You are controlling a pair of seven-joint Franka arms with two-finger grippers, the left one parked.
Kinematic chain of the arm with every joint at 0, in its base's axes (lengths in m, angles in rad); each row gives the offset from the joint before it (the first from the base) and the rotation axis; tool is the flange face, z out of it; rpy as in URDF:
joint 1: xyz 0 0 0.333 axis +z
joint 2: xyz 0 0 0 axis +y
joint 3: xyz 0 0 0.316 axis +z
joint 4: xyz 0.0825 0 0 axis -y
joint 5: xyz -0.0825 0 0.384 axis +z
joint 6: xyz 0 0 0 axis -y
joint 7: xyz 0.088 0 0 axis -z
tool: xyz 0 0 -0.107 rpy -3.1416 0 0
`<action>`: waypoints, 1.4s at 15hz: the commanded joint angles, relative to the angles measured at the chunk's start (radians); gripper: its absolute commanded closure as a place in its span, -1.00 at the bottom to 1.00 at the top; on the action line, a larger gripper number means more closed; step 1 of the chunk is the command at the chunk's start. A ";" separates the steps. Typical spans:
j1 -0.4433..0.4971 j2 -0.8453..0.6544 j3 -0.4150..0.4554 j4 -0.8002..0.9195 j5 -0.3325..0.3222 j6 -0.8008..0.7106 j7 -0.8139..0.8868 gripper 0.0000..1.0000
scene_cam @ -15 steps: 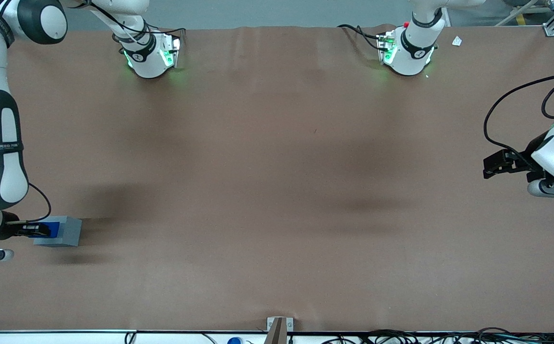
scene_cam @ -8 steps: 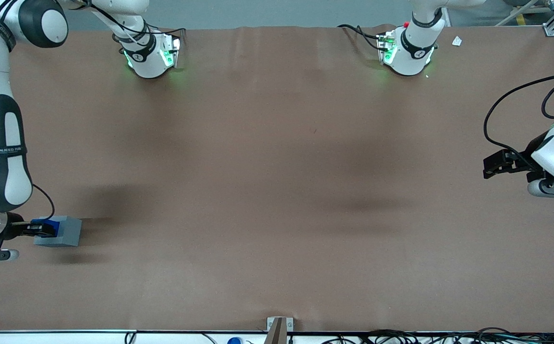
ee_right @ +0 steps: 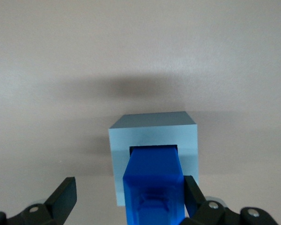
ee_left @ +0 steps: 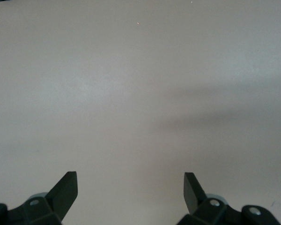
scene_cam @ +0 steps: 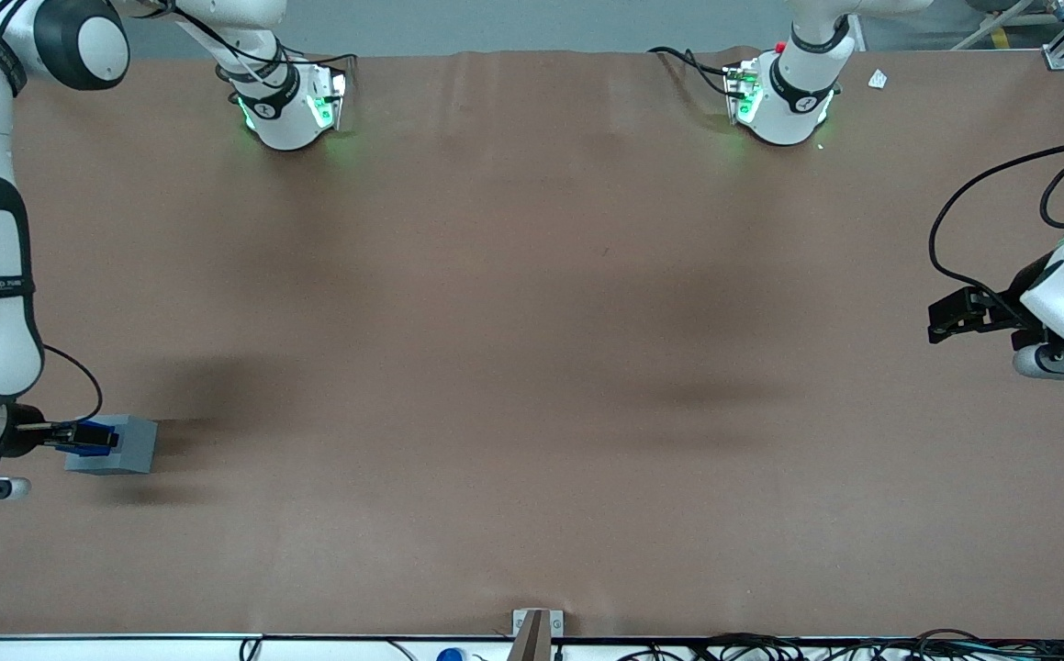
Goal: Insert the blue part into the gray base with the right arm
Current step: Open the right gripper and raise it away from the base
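The gray base (scene_cam: pixel 132 444) stands on the brown table at the working arm's end. The blue part (scene_cam: pixel 100 436) sits upright in the recess in its top. In the right wrist view the blue part (ee_right: pixel 153 173) stands in the square opening of the gray base (ee_right: pixel 152 126). The right arm's gripper (scene_cam: pixel 72 437) is right over the blue part. Its fingers are spread wide in the right wrist view (ee_right: pixel 129 192). One fingertip (ee_right: pixel 192 190) is against the blue part's side and the other (ee_right: pixel 65 192) stands well clear of it.
The brown table (scene_cam: pixel 532 367) runs wide toward the parked arm's end. Two arm bases (scene_cam: pixel 288 106) (scene_cam: pixel 784 96) with green lights stand at the table's edge farthest from the front camera. A small metal bracket (scene_cam: pixel 536 624) sits at the nearest edge.
The right arm's forearm and wrist have shifted slightly outward toward the table's end. The blue part stays in the gray base, which has not moved.
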 commanded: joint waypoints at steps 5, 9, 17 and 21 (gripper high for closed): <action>0.025 -0.255 0.011 -0.035 -0.038 -0.285 0.123 -1.00; 0.098 -0.387 0.012 -0.097 -0.064 -0.348 0.291 -1.00; 0.234 -0.683 0.015 -0.264 -0.110 -0.447 0.421 -1.00; 0.291 -0.777 0.018 -0.366 -0.131 -0.428 0.473 -1.00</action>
